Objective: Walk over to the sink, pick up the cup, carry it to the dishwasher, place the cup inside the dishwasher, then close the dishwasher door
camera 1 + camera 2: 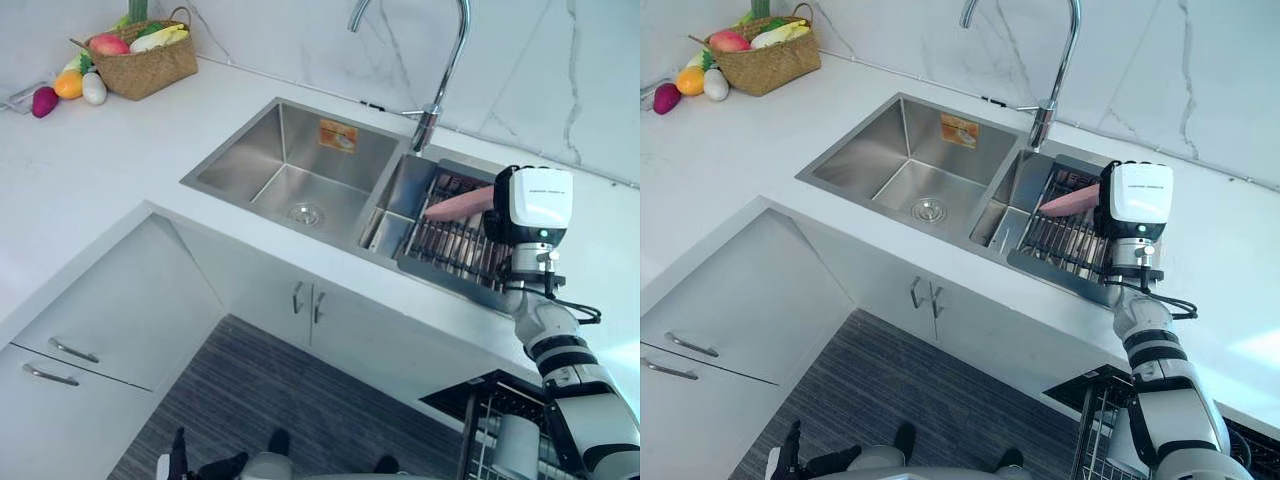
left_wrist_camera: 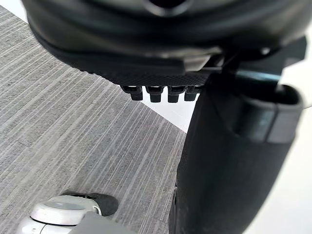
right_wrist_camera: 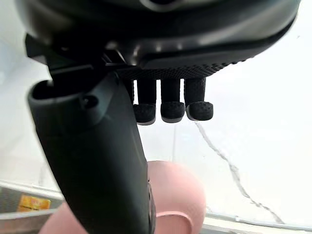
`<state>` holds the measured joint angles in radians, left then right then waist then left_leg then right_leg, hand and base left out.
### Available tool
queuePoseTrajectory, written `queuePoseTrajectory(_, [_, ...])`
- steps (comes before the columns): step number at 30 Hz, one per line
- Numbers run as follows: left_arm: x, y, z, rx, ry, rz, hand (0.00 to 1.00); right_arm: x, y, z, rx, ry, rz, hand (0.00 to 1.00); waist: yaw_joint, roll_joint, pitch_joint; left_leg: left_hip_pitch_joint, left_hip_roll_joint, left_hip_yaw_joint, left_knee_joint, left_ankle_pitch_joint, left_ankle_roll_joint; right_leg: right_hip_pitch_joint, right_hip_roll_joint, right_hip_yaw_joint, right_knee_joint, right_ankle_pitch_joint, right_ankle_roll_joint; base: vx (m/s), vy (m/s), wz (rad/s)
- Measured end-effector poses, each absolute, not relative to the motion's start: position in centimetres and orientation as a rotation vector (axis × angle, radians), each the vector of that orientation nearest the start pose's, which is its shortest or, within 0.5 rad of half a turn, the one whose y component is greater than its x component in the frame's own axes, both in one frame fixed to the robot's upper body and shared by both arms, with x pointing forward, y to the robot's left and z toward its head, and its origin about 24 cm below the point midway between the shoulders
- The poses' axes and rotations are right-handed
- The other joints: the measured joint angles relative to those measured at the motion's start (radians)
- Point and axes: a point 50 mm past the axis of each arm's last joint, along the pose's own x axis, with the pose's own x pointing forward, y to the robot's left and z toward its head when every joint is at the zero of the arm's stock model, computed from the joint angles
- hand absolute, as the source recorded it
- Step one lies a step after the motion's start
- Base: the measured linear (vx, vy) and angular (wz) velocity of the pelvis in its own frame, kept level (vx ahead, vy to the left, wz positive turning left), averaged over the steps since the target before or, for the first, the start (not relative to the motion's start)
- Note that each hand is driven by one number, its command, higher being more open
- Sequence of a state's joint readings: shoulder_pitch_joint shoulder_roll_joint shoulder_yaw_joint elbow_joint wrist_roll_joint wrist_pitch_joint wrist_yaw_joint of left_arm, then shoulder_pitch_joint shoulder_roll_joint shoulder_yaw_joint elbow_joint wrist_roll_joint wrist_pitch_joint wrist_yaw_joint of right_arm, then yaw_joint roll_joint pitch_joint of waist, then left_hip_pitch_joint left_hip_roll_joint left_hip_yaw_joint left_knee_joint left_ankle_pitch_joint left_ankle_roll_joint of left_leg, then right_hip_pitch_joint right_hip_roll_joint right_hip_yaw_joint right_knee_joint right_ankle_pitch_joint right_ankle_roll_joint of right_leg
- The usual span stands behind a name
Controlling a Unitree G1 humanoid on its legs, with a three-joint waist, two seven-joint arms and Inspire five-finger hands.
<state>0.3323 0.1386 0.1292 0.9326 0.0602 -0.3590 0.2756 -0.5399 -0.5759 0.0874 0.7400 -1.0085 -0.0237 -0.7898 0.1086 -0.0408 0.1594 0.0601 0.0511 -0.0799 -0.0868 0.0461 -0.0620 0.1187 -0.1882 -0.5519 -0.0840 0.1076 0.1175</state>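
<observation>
Pickup at the sink (image 1: 250,150) is the step in hand, as I judge it. From the head, the cup (image 1: 458,204) lies on its side, tilted, over the rack (image 1: 450,255) in the sink's right basin. It is just in front of the tap (image 1: 440,90), and the right arm reaches over the sink's front rim to the cup's right end. The dishwasher basket (image 1: 495,425) stands open below the sink's right corner, while a fruit basket (image 1: 150,65) sits well apart, beyond the sink's left end. By the left wrist, the left hand (image 2: 229,165) hangs over the floor (image 2: 73,122) in front of the sink, relaxed and holding nothing. By the right wrist, the right hand (image 3: 97,161) has its thumb across the cup. Its fingers (image 3: 170,109) are part-bent above the cup, with pale wall (image 3: 253,122) showing between, though it has just closed. Next the fingers must wrap the cup. The lift must then clear the rack bars, the tap close behind and the sink's front rim. Open room lies toward the robot and down to the dishwasher.
</observation>
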Motion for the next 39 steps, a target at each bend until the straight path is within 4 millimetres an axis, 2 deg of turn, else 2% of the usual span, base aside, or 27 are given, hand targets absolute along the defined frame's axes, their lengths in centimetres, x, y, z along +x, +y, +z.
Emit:
queuePoseTrajectory(5, [3.9, 23.8, -14.0, 0.262, 0.879, 0.452, 1.0, 33.3, -27.3, 11.9, -1.551, -0.422, -0.571, 0.0, -0.002, 0.0, 0.0, 0.002, 0.0, 0.005, 0.0, 0.0, 0.0, 0.0, 0.0, 0.004, 0.0, 0.0, 0.0, 0.0, 0.0, -0.02])
queuePoseTrajectory(15, [3.9, 23.8, -14.1, 0.256, 0.885, 0.439, 1.0, 33.7, -26.8, 11.2, -1.579, -0.352, -0.411, 0.0, -0.002, 0.0, 0.0, 0.004, 0.001, 0.007, 0.0, 0.0, 0.0, 0.0, 0.0, 0.006, 0.0, 0.0, 0.0, 0.0, 0.0, 0.0])
queuePoseTrajectory(16, [3.9, 23.8, -14.1, 0.256, 0.884, 0.437, 1.0, 33.8, -26.8, 11.0, -1.586, -0.334, -0.388, 1.0, -0.002, 0.0, 0.0, 0.004, 0.001, 0.007, 0.0, 0.0, 0.0, 0.0, 0.0, 0.006, 0.0, 0.0, 0.001, 0.0, 0.0, 0.0])
queuePoseTrajectory(24, [4.1, 23.8, -14.0, 0.256, 0.877, 0.437, 1.0, 33.6, -28.0, 9.4, -1.602, -0.184, -0.348, 1.0, 0.006, -0.002, -0.001, 0.006, 0.001, 0.006, 0.0, 0.0, 0.0, 0.003, 0.0, 0.005, 0.0, 0.001, 0.002, 0.0, 0.0, 0.0])
queuePoseTrajectory(39, [3.8, 23.6, -14.1, 0.258, 0.889, 0.428, 1.0, 33.6, -28.0, 9.1, -1.692, -0.169, -0.341, 1.0, 0.009, -0.005, -0.003, 0.005, -0.002, 0.004, 0.0, 0.002, 0.002, 0.003, -0.003, 0.004, 0.0, 0.003, 0.003, 0.0, 0.0, 0.0])
